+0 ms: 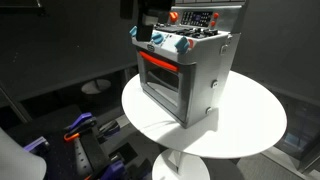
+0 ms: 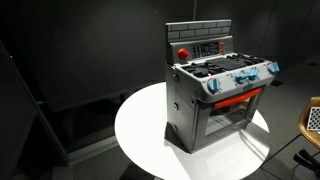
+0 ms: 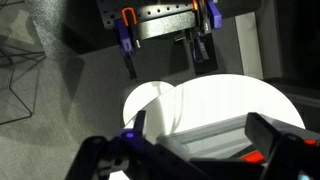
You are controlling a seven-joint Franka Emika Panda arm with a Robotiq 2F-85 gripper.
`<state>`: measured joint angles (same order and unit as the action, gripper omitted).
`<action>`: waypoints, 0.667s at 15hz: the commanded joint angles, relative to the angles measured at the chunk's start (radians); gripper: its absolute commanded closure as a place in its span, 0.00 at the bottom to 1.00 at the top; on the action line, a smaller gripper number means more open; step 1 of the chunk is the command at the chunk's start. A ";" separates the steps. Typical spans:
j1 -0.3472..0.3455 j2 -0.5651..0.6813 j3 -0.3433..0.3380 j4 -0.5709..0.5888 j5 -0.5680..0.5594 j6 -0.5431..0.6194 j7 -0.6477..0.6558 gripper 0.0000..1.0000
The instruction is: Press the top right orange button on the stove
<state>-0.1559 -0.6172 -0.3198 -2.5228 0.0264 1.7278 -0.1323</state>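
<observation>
The stove [image 1: 185,75] is a small grey toy oven with an orange-red door handle. It stands on a round white table [image 1: 250,125] and shows in both exterior views [image 2: 215,100]. Its dark raised back panel [image 2: 203,45] carries an orange-red round button at one end [image 2: 183,53]; that button also shows in an exterior view [image 1: 173,17]. My gripper [image 1: 148,28] is dark and hangs well clear of the stove's knob edge, touching nothing. In the wrist view the gripper [image 3: 200,135] is open, its fingers wide apart, with the stove's grey edge and orange door handle between them.
The table rests on a white pedestal [image 1: 180,165]. Clamps with blue and orange handles hang on a rack [image 3: 127,40]. Dark curtains surround the scene. A pale object stands at the edge of an exterior view [image 2: 312,120].
</observation>
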 commanded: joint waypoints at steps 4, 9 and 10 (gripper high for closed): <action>-0.026 0.005 0.022 0.001 0.012 -0.002 -0.013 0.00; -0.015 0.020 0.034 0.024 0.026 0.014 -0.005 0.00; -0.012 0.025 0.040 0.031 0.031 0.024 -0.002 0.00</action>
<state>-0.1575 -0.6127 -0.3059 -2.5208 0.0282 1.7357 -0.1322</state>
